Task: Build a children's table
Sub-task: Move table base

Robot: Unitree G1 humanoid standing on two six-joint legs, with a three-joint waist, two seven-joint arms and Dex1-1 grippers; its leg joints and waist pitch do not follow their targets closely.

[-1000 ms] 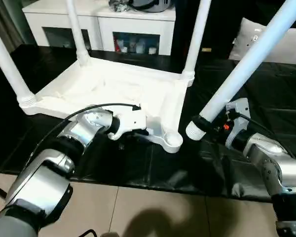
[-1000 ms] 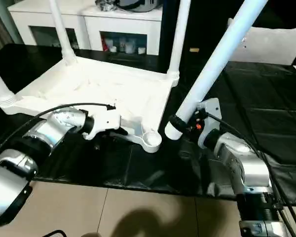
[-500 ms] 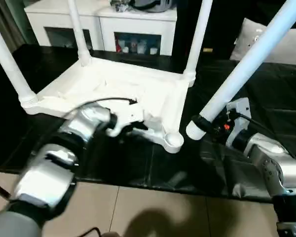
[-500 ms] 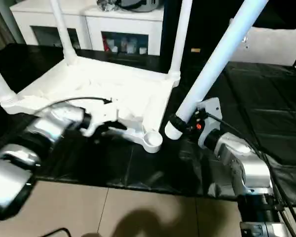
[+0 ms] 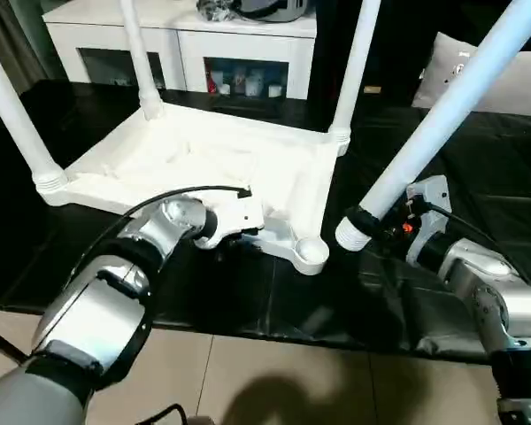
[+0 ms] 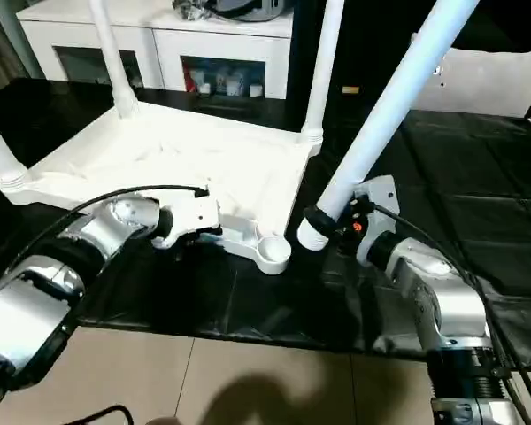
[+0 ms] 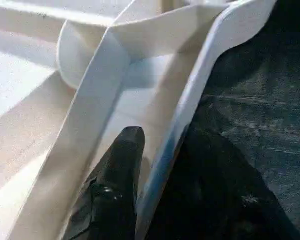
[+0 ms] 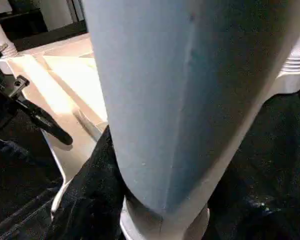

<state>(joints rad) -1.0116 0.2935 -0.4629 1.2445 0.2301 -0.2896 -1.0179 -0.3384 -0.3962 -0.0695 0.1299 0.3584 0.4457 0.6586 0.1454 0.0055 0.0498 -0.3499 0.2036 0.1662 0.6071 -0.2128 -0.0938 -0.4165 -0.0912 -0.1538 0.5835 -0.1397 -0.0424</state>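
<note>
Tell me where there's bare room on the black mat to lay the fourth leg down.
The black mat lies bare to the right of the upturned tabletop, beyond the right gripper that holds the leg. It is crowded by the empty corner socket, where the left gripper straddles the tabletop's rim.

A black sheet (image 5: 478, 159) covers the work surface above a beige tiled floor (image 5: 274, 381); beyond its far edge stands a white cabinet (image 5: 190, 40) with glass doors.
</note>
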